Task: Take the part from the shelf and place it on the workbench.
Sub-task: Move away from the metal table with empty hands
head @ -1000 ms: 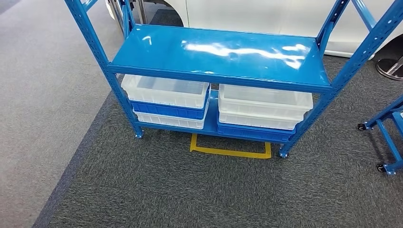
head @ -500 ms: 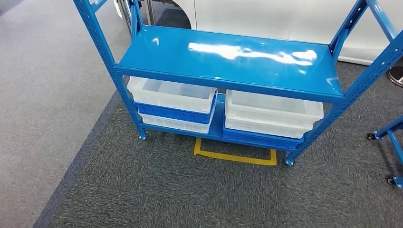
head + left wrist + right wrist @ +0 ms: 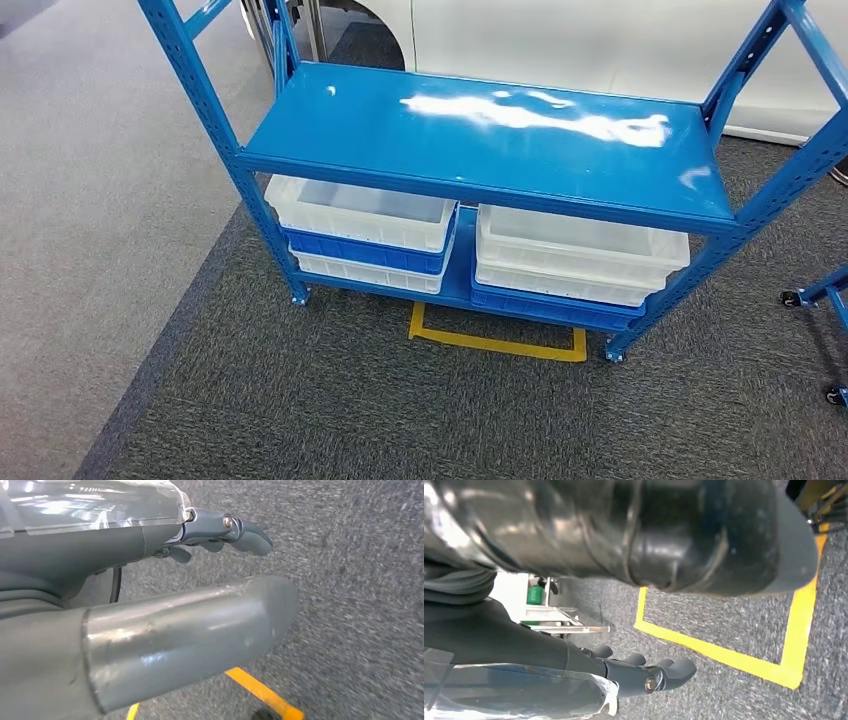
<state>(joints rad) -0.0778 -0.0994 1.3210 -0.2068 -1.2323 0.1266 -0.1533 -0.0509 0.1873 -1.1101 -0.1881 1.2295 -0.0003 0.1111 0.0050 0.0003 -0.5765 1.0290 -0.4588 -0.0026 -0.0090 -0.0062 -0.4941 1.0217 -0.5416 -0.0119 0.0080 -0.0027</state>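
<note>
A blue metal shelf [image 3: 480,140] stands straight ahead in the head view, its glossy middle board bare. On the bottom board, two stacks of white and blue bins sit side by side, the left stack [image 3: 360,225] and the right stack [image 3: 575,255]; the top bins look empty. My left hand [image 3: 150,540] hangs over dark carpet with its thumb [image 3: 190,630] and fingers [image 3: 247,530] apart, holding nothing. My right hand [image 3: 574,660] also hangs over the carpet, its fingers [image 3: 664,672] stretched out and holding nothing.
A yellow tape rectangle [image 3: 497,343] marks the dark carpet in front of the shelf. A white car body [image 3: 600,40] stands behind the shelf. A blue frame on casters [image 3: 825,295] stands at the right edge. Lighter grey floor [image 3: 80,200] lies to the left.
The whole picture has shifted: the camera has moved, so the shelf now sits lower and further right in the head view and looks slightly larger. Nothing on the shelf has moved.
</note>
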